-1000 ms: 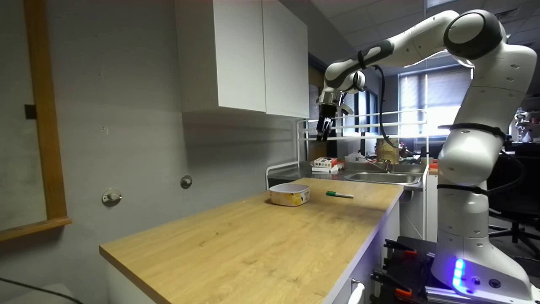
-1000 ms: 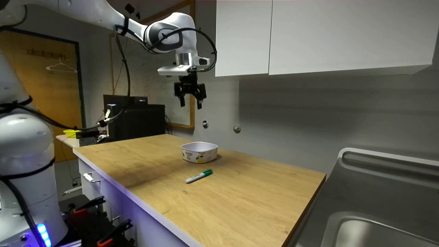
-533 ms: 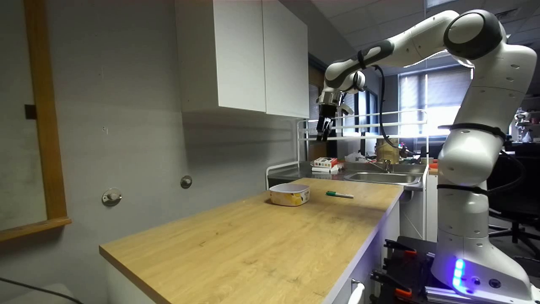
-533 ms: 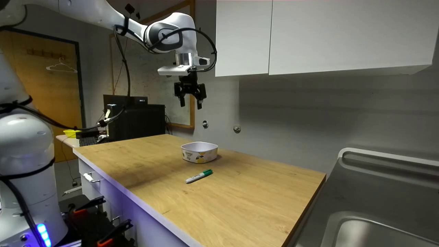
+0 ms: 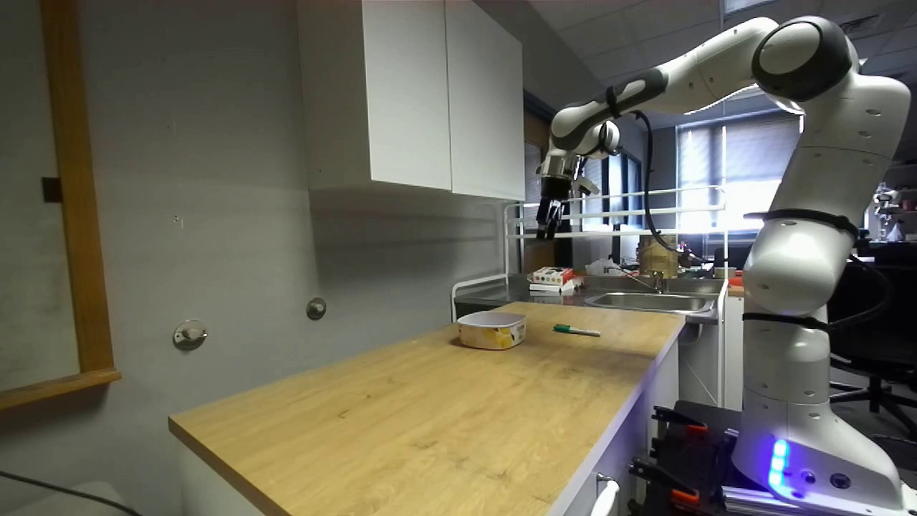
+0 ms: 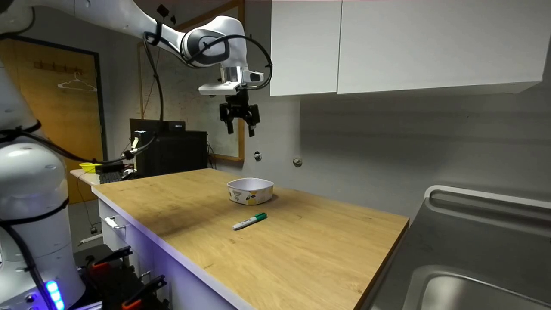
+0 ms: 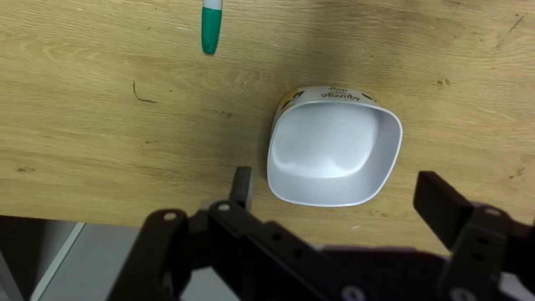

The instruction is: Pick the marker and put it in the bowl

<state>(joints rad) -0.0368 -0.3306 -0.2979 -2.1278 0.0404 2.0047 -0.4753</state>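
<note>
The marker is white with a green cap and lies on the wooden counter; it shows in both exterior views (image 5: 576,330) (image 6: 249,221). In the wrist view its capped end (image 7: 211,27) shows at the top edge, and the rest is cut off. The bowl is a rounded square, white inside with a lemon print outside; it stands upright in both exterior views (image 5: 491,337) (image 6: 250,196) and in the wrist view (image 7: 330,142). My gripper (image 6: 241,130) is open and empty, high above the counter. In the wrist view its fingers (image 7: 336,184) are spread wide.
The wooden counter (image 6: 318,241) carries the marker and bowl. White wall cabinets (image 6: 413,47) hang close beside the gripper. A metal sink (image 5: 648,301) and a white rail (image 5: 616,233) lie at the counter's end. A grey wall (image 5: 401,287) runs behind.
My gripper has shifted very slightly, to the right in one exterior picture and to the left in the opposite one. The marker and bowl have not moved.
</note>
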